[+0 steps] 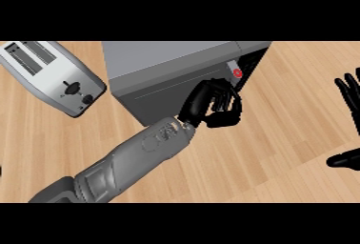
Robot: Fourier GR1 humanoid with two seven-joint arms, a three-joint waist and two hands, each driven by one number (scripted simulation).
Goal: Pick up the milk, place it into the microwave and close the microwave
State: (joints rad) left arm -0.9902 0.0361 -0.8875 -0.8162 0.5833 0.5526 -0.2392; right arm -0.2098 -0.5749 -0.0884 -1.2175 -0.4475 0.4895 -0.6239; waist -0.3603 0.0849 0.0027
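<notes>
One head view looks steeply down, seemingly close, at the wooden counter.

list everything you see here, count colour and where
microwave: one, grey, top centre of the counter
button: one, red, on the microwave's panel at its right
toaster: one, silver, upper left
counter: one, light wood, under everything
milk: none in sight
forearm: one, grey, from the lower left up towards the microwave
left hand: one, black, fingers curled, at the microwave's front
right hand: one, black, open, fingers up, resting at the right edge
</notes>
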